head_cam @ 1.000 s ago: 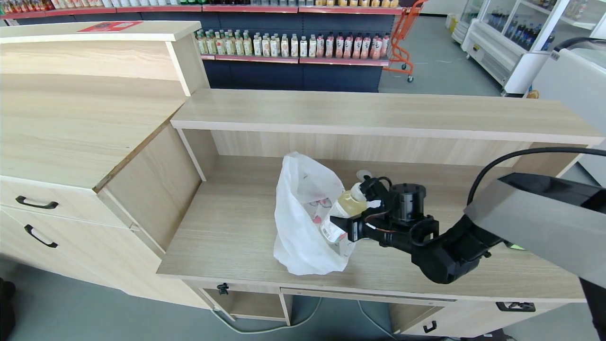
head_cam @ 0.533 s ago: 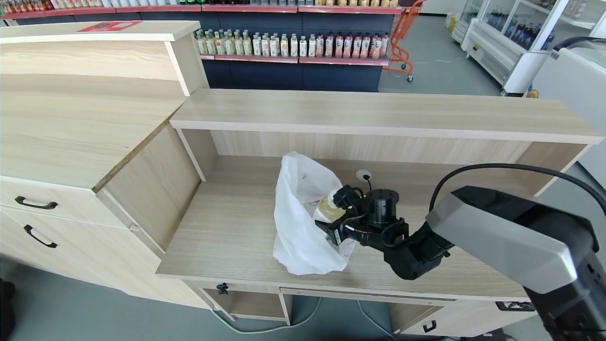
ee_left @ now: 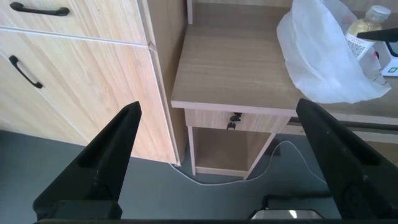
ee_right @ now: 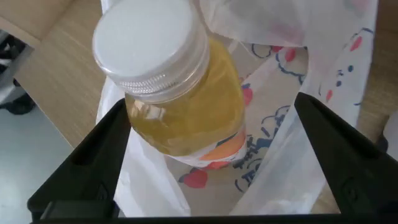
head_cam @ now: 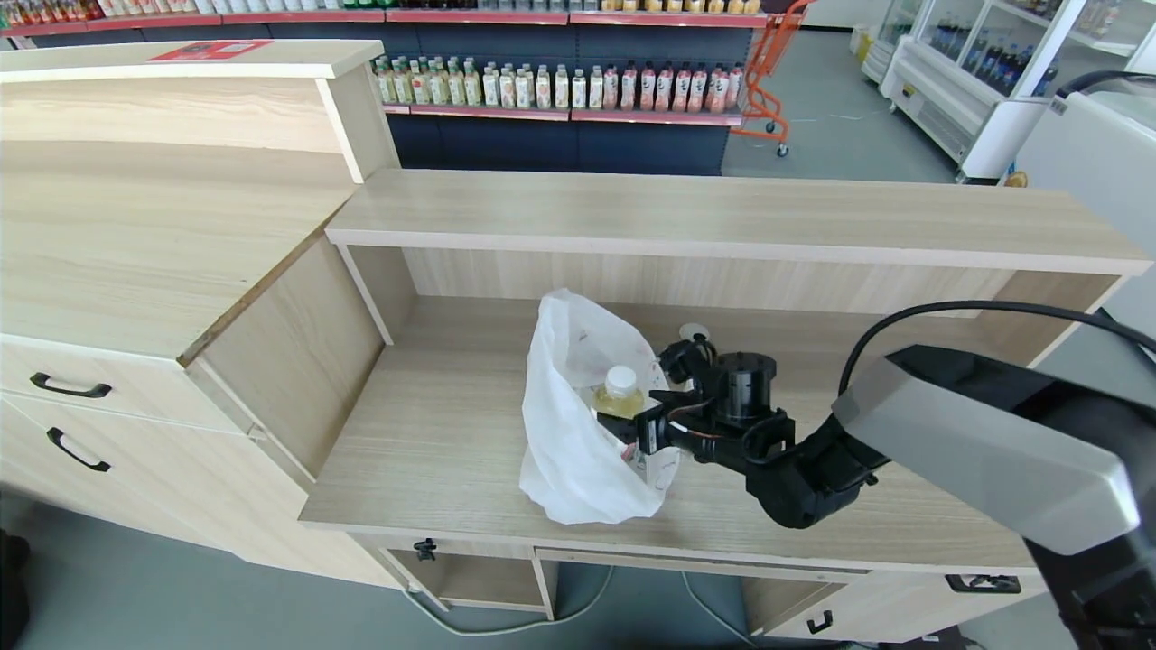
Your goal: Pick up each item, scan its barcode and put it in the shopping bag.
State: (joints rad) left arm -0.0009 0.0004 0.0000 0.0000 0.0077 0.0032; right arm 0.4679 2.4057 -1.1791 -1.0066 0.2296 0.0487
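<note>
Left claw: I saw its fingers spread wide, holding nothing, raised beside the left end of the counter and near the drawers. Bag: white, standing open on the counter's lower surface, near the front edge. Bottle: upright inside the bag, white cap on top, yellow drink within. Right claw: at the right side of the bag's mouth, fingers apart, one on each side of the bottle; I could not tell whether either finger touched it.
</note>
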